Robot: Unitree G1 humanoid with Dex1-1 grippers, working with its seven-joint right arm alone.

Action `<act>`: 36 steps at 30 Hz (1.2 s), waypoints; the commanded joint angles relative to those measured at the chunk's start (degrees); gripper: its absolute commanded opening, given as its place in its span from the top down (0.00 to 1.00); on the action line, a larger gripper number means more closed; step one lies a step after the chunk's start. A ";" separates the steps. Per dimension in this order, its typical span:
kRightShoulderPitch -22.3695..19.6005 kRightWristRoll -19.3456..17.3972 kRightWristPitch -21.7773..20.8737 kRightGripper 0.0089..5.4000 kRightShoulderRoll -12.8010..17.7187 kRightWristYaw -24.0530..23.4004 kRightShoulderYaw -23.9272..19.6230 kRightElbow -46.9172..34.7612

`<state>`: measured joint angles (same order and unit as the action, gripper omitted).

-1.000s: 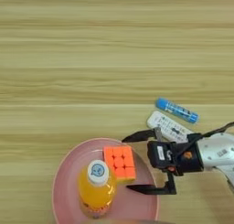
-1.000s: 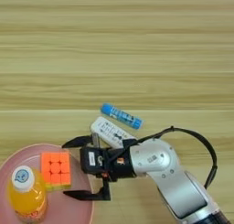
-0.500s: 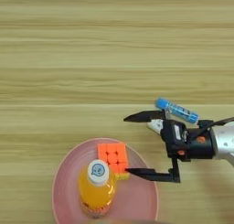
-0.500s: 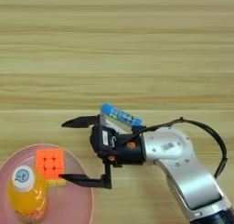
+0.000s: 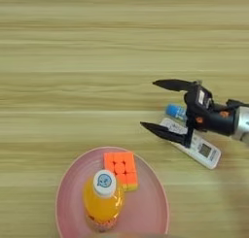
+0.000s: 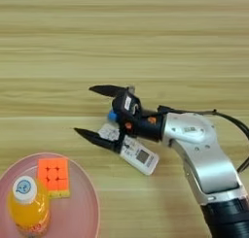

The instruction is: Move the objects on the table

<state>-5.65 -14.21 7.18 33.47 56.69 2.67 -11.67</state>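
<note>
pincer (image 6: 95, 111): spread wide, empty, above the surface (image 5: 73, 47)
remote (image 5: 194, 145): under the wrist, behind the tips
tube (image 5: 175, 110): mostly hidden
next: likely straddle the tube across its width, then close

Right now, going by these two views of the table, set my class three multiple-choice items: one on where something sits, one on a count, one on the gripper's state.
1. Where is the puzzle cube?
A. On the bare table
B. On the pink plate
C. Between the gripper's fingers

2. How many things rest on the plate?
A. One
B. Two
C. Four

3. How do the fingers of the right gripper stand?
A. Spread apart, holding nothing
C. Shut on the juice bottle
B. Shut on the white remote

Answers:
1 B, the cube lies on the plate beside the juice bottle.
2 B, only cube and bottle are on it; the white remote and blue tube lie on the table.
3 A, the two black fingers are wide apart with nothing between them.
</note>
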 commanded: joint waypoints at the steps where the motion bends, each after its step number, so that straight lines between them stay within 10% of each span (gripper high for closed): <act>1: -4.56 1.45 0.90 0.00 2.40 -3.08 -2.95 0.61; 36: -6.33 20.54 -6.32 0.00 9.35 -8.44 -1.80 17.46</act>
<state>-9.50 5.68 2.53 39.76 49.46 1.96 6.82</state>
